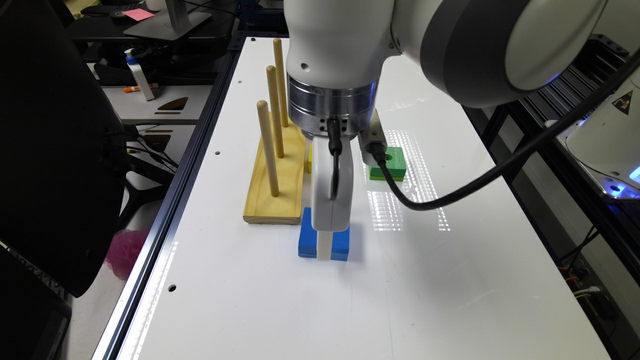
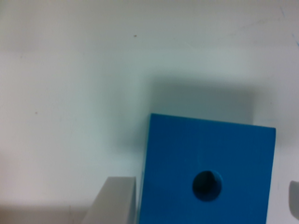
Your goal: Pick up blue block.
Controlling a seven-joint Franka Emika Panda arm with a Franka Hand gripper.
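Right now the tool [image 1: 325,250] stands low over the blue block [image 1: 310,240], which lies flat on the white table [image 1: 450,280] just off the near end of the wooden peg stand [image 1: 277,190]. From the wrist view, one pale finger [image 2: 117,200] sits just beside one side face of the block, and a sliver of the other finger [image 2: 294,196] shows past the opposite face, so the block [image 2: 205,168] lies between them with its round hole off centre in the span. The jaws stand wide, straddling the block; whether either pad is touching the wood is hard to say, as the view is soft at the edges.

Being square, the block has no long axis to favour; its faces look roughly in line with the fingers. I judge the coming move to be a plain closing across those two faces, then a lift.

The table is smooth and glossy, so the block may slide if one finger meets it first. Room is fair: the peg stand is close on one side, the green block [image 1: 387,164] well apart.
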